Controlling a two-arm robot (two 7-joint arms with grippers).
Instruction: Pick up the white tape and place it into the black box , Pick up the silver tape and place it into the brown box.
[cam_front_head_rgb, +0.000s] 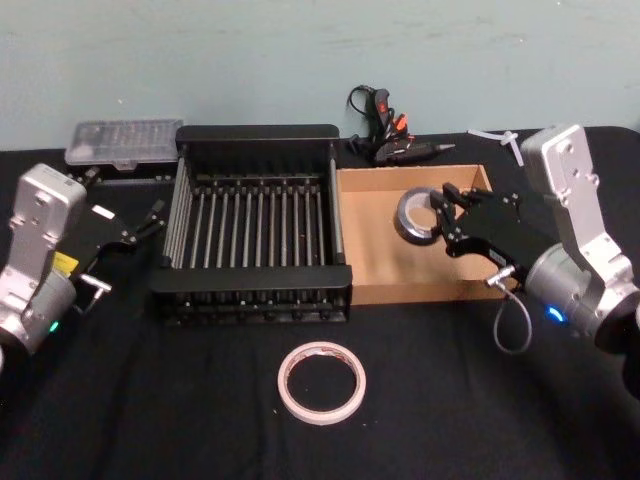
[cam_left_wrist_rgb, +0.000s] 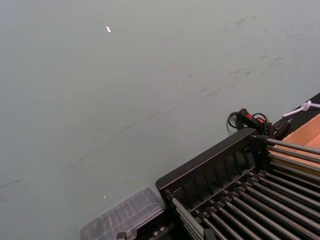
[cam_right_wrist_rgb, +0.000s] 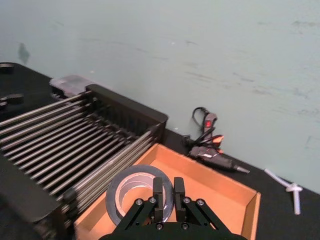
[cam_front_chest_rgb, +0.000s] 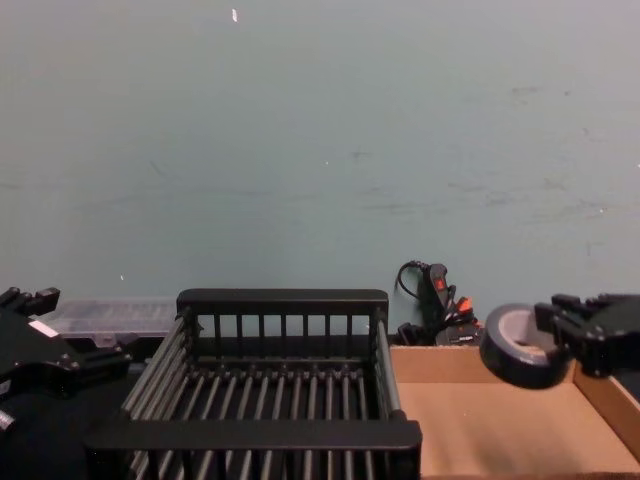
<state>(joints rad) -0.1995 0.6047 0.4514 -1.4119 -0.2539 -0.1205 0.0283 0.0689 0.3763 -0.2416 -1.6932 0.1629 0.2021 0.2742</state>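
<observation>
1. The right gripper (cam_front_head_rgb: 442, 213) hangs over the shallow tan cardboard tray (cam_front_head_rgb: 377, 235), fingers pinched on the wall of the small dull silver-grey tape roll (cam_front_head_rgb: 418, 215), held clear of the floor
2. The wide flat white tape roll (cam_front_head_rgb: 321, 382) lies on the black table (cam_front_head_rgb: 150, 400), in front of the black slatted plastic crate (cam_front_head_rgb: 255, 228)
3. The left gripper (cam_front_head_rgb: 140, 228) sits left of the crate, fingers apart, holding nothing

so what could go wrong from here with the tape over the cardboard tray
The right pincer grips the small silver-grey duct tape roll by a narrow pinch on its wall, tilted above the shallow tan cardboard tray. It may slip out early. Dropped tilted, the roll could land on edge and roll over the tray's low walls, perhaps toward the black slatted plastic crate beside it.
</observation>
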